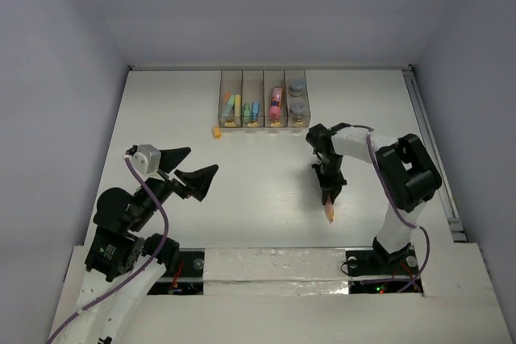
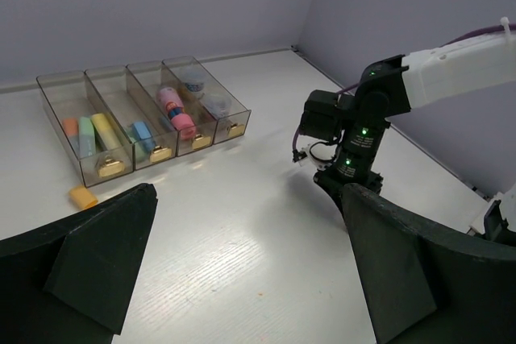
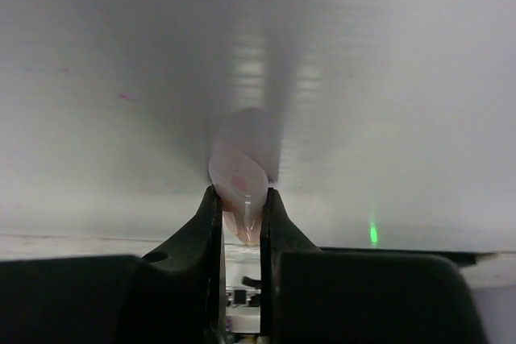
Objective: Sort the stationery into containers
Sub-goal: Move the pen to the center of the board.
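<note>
My right gripper (image 1: 328, 196) (image 3: 242, 192) is shut on a pale pink marker stick (image 1: 329, 213) (image 3: 239, 168), low over the table at the right of centre. The stick's end pokes out past the fingertips toward the near edge. My left gripper (image 1: 188, 168) (image 2: 248, 199) hangs wide open over the left of the table, holding nothing. The containers (image 1: 242, 86) (image 2: 58, 126), a row of four clear bins, stand at the back. They hold orange, green, yellow and blue sticks, a pink marker (image 1: 276, 102) (image 2: 176, 110) and round grey-blue pieces (image 1: 297, 95) (image 2: 205, 93).
A small orange piece (image 1: 217, 130) (image 2: 81, 196) lies on the table just in front of the leftmost bin. White walls close in the table on the left, back and right. A rail runs along the right edge (image 1: 431, 142).
</note>
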`<state>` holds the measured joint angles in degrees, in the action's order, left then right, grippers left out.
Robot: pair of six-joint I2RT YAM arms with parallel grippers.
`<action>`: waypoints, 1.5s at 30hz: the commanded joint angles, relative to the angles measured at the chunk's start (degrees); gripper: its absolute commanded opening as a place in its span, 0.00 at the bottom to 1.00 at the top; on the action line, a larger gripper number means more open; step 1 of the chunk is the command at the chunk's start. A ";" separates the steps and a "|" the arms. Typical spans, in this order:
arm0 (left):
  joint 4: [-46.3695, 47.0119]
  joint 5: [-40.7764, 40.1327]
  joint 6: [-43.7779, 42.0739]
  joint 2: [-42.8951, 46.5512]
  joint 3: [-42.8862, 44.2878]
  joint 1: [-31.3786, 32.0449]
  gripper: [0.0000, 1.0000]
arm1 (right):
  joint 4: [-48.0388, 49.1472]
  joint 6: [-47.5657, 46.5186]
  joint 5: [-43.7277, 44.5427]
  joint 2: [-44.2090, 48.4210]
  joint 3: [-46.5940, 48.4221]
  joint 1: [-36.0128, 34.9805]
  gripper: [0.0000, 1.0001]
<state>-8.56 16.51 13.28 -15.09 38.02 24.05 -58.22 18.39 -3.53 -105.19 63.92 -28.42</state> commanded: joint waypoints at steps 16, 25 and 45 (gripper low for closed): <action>2.23 -0.08 -0.53 -1.61 1.88 0.38 0.99 | 78.85 63.51 2.02 10.45 -23.92 -10.42 0.21; 2.23 -0.17 -0.62 -2.92 1.88 0.38 0.99 | 78.46 60.64 -3.66 15.95 -25.61 -12.27 0.81; 1.88 -1.57 -0.62 -4.33 1.80 -0.67 0.99 | 32.81 12.63 -1.40 3.24 10.26 -24.13 0.00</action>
<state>-8.62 15.31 13.10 -18.57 38.02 23.77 -25.54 32.80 -4.51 -99.42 71.88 -50.24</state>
